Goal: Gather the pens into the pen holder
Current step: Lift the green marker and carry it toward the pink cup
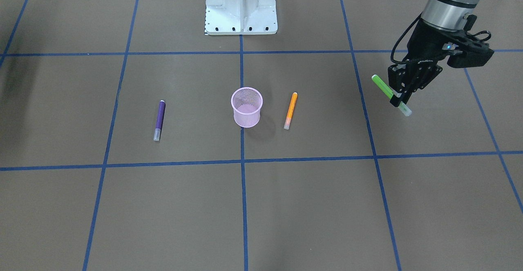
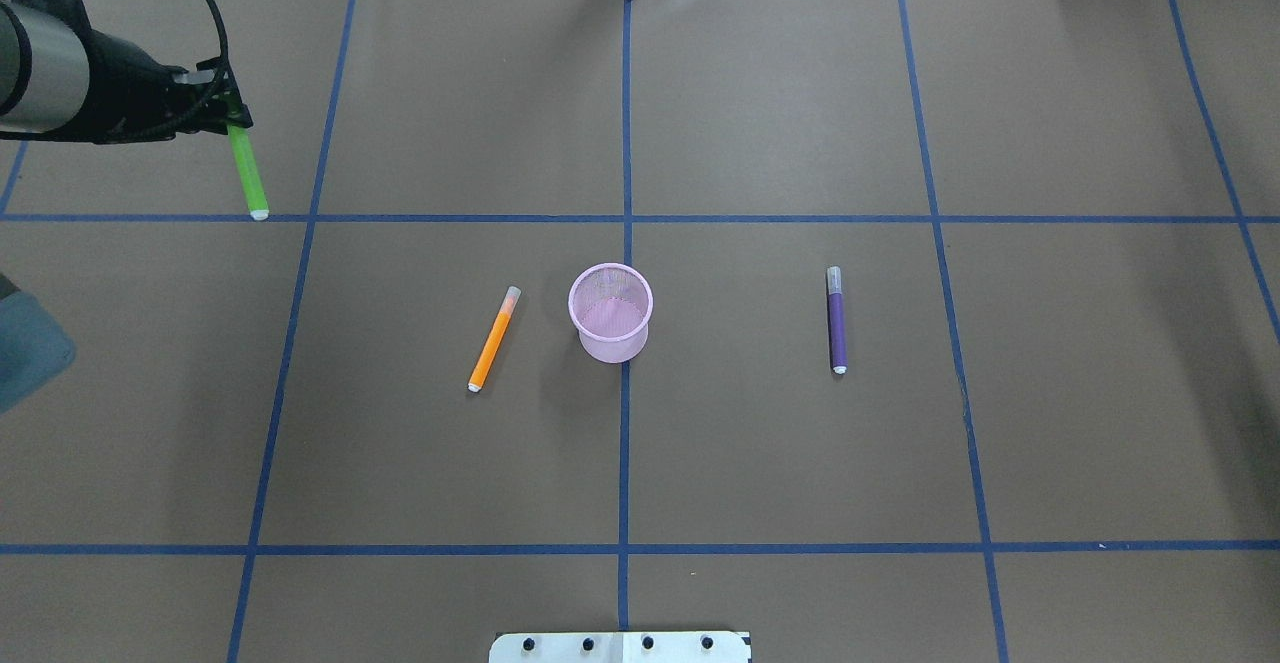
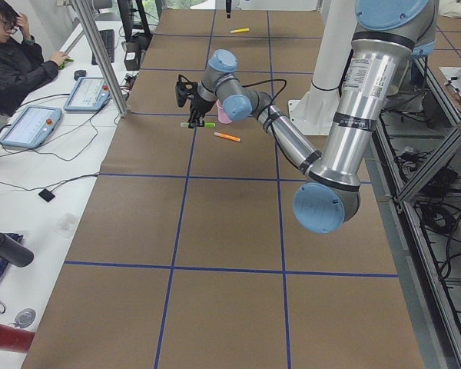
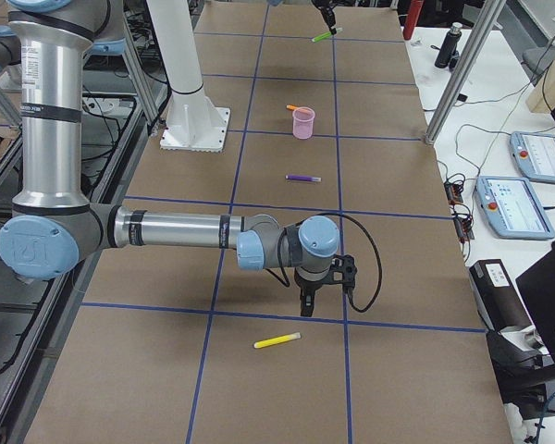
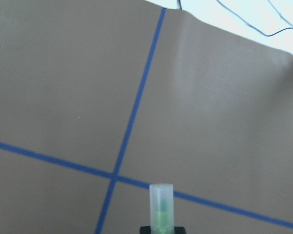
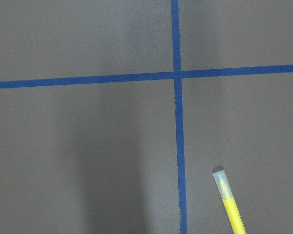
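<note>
Over at the robot's left end of the table, the left gripper (image 1: 402, 96) has its jaws clamped on the green pen (image 1: 382, 86), gripping it nearer the cap. The pen seems to be held clear of the brown paper. Its long axis runs roughly away from the robot, with the translucent cap towards the operators' side and the plain tail back towards the robot. The pen holder (image 1: 247, 117) stands upright in the middle of the table on a blue tape line. The orange pen (image 1: 290, 110) lies flat just beside it on the robot's left, slightly slanted, cap pointing away from the robot. The purple pen (image 1: 159, 119) lies further off on the robot's right, almost parallel to the tape, cap also away from the robot. Far down the right end, the yellow pen (image 4: 277, 340) lies flat near a tape crossing. The right gripper (image 4: 307, 302) hangs just beside it, fingers pointing down, and I cannot tell how its jaws stand.
</note>
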Motion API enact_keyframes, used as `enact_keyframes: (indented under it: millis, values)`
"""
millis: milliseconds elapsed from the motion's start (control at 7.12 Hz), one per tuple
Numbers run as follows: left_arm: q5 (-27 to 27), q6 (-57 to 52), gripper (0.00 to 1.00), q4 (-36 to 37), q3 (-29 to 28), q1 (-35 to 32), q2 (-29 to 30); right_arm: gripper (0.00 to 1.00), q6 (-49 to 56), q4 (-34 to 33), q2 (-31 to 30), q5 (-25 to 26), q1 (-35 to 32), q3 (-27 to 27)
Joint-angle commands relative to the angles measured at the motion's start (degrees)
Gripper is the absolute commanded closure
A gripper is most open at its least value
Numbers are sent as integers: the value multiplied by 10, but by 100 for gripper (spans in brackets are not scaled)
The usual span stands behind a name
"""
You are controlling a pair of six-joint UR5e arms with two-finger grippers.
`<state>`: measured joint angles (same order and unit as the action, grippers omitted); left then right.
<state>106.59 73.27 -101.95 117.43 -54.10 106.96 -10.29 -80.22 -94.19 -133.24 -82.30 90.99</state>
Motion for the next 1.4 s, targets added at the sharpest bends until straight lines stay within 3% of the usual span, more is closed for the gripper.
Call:
enact_keyframes:
  millis: [0, 140, 281, 562, 1264]
  values:
    - [-39, 0, 100, 17, 0, 3, 27, 0, 9, 83, 0, 36, 14, -55]
    - [-42, 0, 100, 16, -3, 3, 38, 0, 31, 151, 0, 34, 21, -101]
    - [-89, 2, 100, 15, 3, 11, 40, 0, 32, 207, 0, 28, 21, -125]
    - [-173, 2, 100, 12, 2, 64, 50, 0, 40, 212, -2, 29, 33, -135]
    - [-243, 3, 100, 12, -25, 124, 89, 2, 54, 211, -12, 35, 63, -163]
